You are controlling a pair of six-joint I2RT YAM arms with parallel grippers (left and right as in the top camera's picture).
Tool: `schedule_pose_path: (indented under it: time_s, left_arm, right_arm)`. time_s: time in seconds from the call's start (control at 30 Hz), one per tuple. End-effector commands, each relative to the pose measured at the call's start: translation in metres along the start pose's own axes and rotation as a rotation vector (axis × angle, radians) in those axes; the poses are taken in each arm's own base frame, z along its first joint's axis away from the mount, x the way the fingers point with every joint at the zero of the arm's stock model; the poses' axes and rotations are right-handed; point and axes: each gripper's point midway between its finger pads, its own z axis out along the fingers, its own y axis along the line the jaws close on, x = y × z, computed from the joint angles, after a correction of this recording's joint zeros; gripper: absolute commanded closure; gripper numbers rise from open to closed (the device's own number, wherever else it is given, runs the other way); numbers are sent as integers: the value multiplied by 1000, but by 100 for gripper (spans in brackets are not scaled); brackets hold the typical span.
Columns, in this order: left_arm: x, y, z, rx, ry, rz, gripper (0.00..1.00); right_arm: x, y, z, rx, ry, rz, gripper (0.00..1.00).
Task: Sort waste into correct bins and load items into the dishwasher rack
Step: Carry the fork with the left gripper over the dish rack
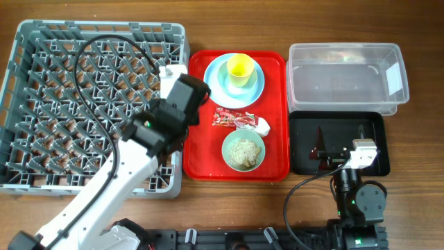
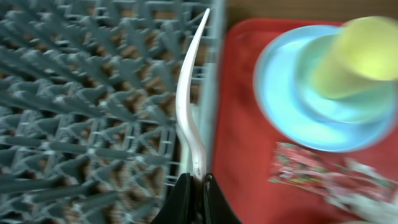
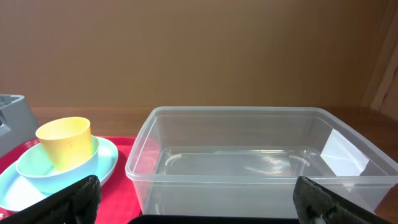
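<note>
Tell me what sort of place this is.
Probably a lab tabletop staged as a cafeteria dish-return station: a grey dishwasher rack, a red serving tray, and a clear tub beside a black tray.

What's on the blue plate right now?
A light blue bowl with the yellow cup standing in it. The cup covers the bowl's bottom, so anything under it can't be seen.
</note>
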Motion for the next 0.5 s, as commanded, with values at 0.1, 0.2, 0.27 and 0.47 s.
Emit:
schedule_pose_path:
  time_s: [0.1, 0.2, 0.27, 0.47]
  left_arm:
    - [10, 30, 52, -146, 97, 58, 96]
    - [16, 34, 67, -161, 137, 77, 96]
    - [21, 32, 74, -147, 166, 130, 96]
    - [32, 26, 83, -77, 228, 133, 96]
  right_arm:
    - [-1, -3, 0, 18, -6, -5, 0]
    - [-1, -3, 0, 18, -6, -5, 0]
    - [-1, -3, 0, 18, -6, -5, 0]
    - [-1, -3, 0, 18, -6, -5, 0]
